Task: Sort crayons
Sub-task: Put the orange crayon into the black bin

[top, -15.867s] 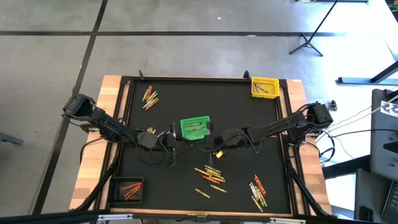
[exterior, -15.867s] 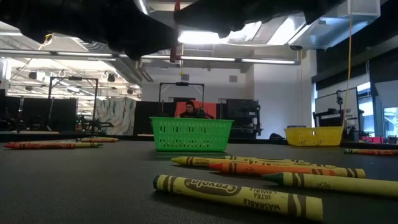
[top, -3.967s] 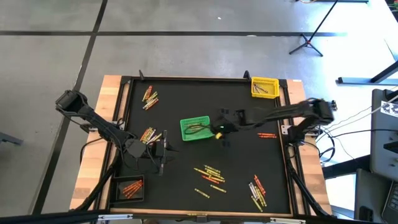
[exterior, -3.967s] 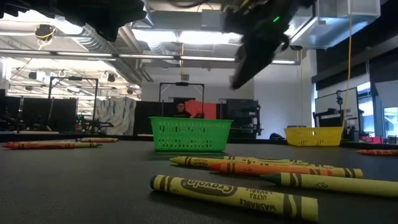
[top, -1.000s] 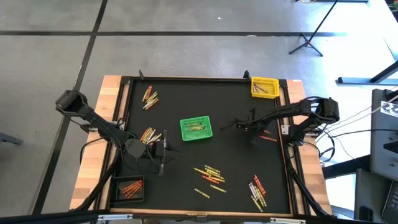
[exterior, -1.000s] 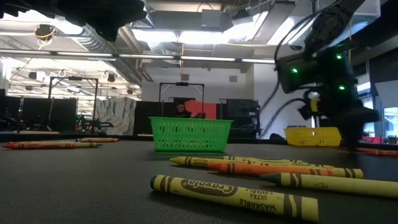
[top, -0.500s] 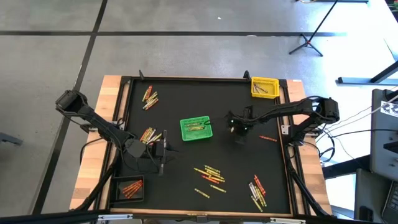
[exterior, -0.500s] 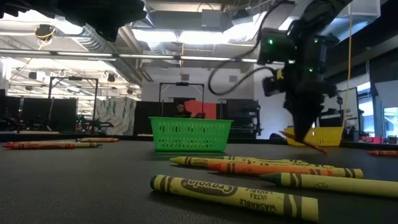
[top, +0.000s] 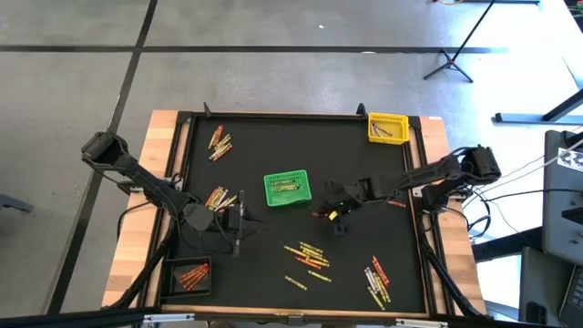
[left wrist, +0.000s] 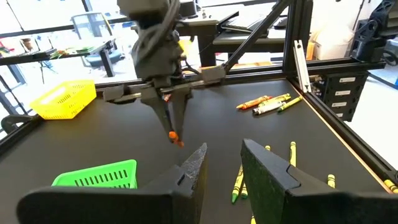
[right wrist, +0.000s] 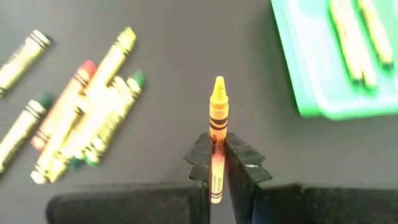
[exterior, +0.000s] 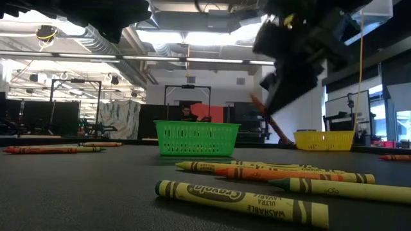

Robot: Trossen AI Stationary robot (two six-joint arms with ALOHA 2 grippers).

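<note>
From the low view I can read "Crayola" in black script on the paper wrapper of the nearest yellow-green wax crayon (exterior: 244,204) lying on my black table mat (exterior: 77,192); below it, smaller print reads "ULTRA" and "WASHABLE". The orange wax crayon (exterior: 289,174) and the yellow wax crayon (exterior: 212,166) farther back carry dark print too, but it is too small for me to make out. Nothing else in my views bears writing that I can read.
</note>
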